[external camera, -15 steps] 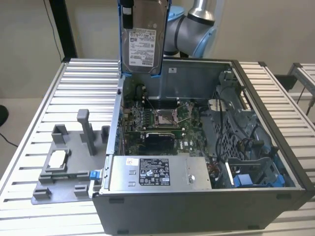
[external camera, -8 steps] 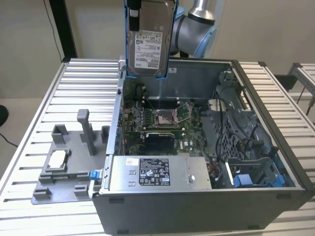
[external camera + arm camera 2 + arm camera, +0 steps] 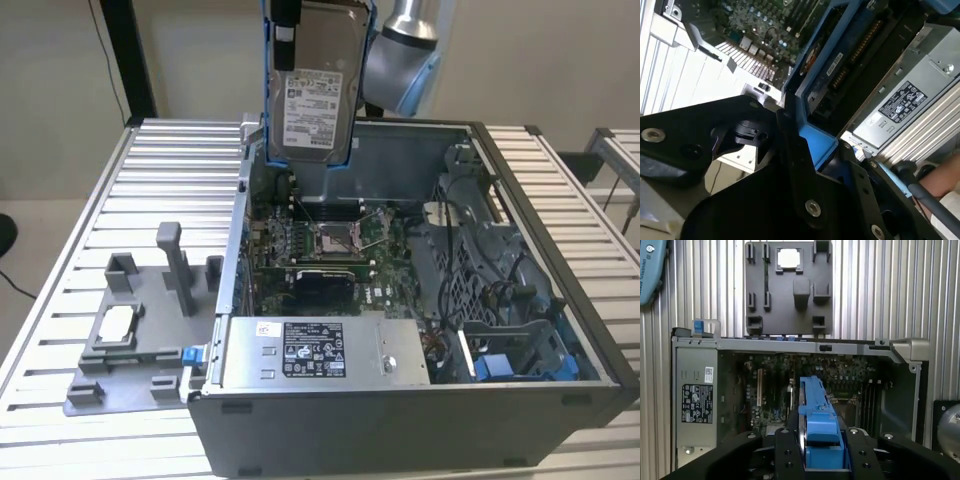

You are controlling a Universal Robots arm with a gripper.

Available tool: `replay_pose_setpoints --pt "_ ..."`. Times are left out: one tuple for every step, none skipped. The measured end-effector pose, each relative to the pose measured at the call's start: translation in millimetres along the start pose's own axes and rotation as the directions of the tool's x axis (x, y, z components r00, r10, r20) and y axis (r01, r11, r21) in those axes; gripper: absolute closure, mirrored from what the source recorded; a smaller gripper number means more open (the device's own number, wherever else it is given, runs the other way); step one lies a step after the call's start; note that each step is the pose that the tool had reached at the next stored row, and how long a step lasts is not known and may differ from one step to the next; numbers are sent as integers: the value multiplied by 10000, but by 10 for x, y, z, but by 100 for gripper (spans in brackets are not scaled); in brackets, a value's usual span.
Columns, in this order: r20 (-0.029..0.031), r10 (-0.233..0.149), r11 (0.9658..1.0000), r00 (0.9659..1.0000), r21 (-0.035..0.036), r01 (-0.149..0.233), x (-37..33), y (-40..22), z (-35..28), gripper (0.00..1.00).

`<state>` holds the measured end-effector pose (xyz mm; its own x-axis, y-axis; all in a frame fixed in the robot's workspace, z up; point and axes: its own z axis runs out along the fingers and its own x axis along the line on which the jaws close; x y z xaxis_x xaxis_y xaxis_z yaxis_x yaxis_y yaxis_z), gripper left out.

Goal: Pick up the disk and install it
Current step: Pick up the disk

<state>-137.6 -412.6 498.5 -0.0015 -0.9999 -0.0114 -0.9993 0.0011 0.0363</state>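
Note:
The disk, a silver drive with a white label in a blue carrier frame, hangs upright above the rear of the open computer case. In the exterior view it is held from its top edge. In the first wrist view my gripper has its black fingers shut on either side of the blue carrier, with the motherboard below. The second wrist view shows the gripper clamped on the same blue frame and the disk's dark underside.
A grey power supply box with a black-white sticker fills the case's near corner. A drive cage with blue tabs sits on the exterior view's right. Beside the case, a grey fixture plate on the slatted table holds a small silver chip.

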Motion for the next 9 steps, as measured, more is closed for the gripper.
replay_pose_setpoints --pt "0 1 10000 10000 0 -1 17 -13 -1 100" --pt "0 1 10000 10000 0 -1 35 -27 -1 100" --pt "0 2 10000 10000 0 -2 52 -39 -2 100" --pt "0 3 10000 10000 0 -3 70 -52 -2 100" --pt "1 3 10000 10000 0 -3 87 -64 -3 100" --pt "0 5 10000 10000 0 -5 104 -77 -4 100" --pt "0 5 10000 10000 0 -5 123 -91 -5 100" --pt "0 5 10000 10000 0 -5 141 -105 -5 100" --pt "0 6 10000 10000 0 -6 158 -118 -6 100"
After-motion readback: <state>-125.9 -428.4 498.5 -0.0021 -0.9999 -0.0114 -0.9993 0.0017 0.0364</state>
